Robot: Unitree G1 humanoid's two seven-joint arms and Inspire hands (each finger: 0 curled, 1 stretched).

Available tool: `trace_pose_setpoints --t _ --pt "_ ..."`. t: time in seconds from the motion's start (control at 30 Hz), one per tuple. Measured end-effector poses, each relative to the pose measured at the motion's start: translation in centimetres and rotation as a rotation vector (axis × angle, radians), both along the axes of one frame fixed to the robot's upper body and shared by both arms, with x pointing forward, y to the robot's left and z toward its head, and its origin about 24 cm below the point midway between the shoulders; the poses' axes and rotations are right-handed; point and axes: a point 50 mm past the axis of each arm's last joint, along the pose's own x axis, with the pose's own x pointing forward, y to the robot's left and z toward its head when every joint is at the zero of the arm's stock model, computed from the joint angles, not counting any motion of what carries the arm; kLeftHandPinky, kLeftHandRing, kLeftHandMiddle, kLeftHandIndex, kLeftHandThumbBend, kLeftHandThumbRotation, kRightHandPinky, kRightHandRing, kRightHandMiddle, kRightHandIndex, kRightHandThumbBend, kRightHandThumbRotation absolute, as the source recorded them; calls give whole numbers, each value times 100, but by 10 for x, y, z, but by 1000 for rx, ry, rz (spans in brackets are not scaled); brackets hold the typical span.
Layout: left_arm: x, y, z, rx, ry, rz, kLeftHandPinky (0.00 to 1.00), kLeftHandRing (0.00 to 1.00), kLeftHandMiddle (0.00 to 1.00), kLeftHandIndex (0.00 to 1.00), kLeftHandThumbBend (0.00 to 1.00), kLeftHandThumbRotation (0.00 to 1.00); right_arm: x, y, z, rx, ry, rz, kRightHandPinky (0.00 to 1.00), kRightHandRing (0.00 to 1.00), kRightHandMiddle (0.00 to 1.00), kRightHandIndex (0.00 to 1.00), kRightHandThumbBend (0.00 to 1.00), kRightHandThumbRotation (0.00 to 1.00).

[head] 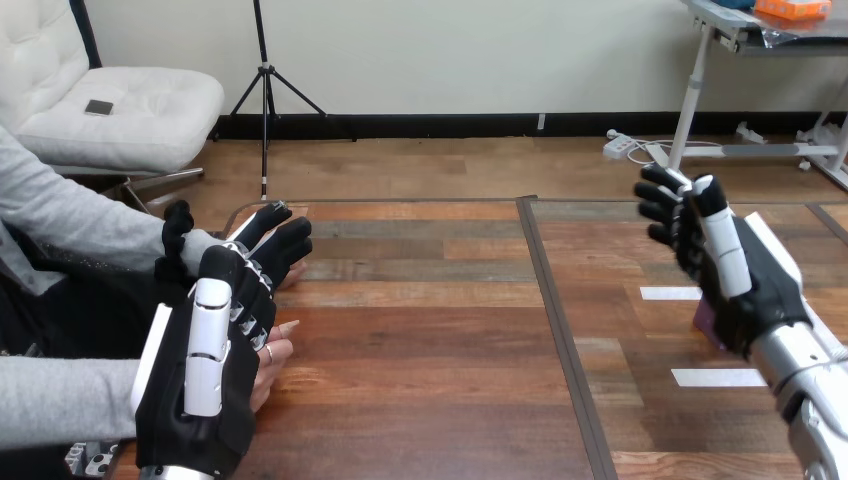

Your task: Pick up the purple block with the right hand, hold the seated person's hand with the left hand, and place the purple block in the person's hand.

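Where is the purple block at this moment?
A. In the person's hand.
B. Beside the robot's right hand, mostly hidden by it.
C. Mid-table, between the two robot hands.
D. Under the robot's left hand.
B: a sliver of the purple block peeks out from behind the right hand at the view's right.

Purple block (705, 322) mostly hidden bhnd right hand (742, 285); grasp unclear.

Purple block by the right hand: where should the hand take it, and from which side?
Probably its two side faces, from above: the block lies on the table, and the right hand stands just over it, hiding most of it.
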Motion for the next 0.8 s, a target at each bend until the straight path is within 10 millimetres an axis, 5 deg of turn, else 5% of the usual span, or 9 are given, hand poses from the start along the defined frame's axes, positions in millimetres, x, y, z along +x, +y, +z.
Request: trace_pose_setpoints --t 0.47,0.8 --pt "0 0 0 2 1 -3 98 87 83 84 53 95 16 -22 -3 -123 44 -104 88 90 90 89 90 88" --pt "0 0 0 3 2 -3 93 86 82 83 53 95 24 -37 -6 -266 112 -217 83 88 89 88 92 87"
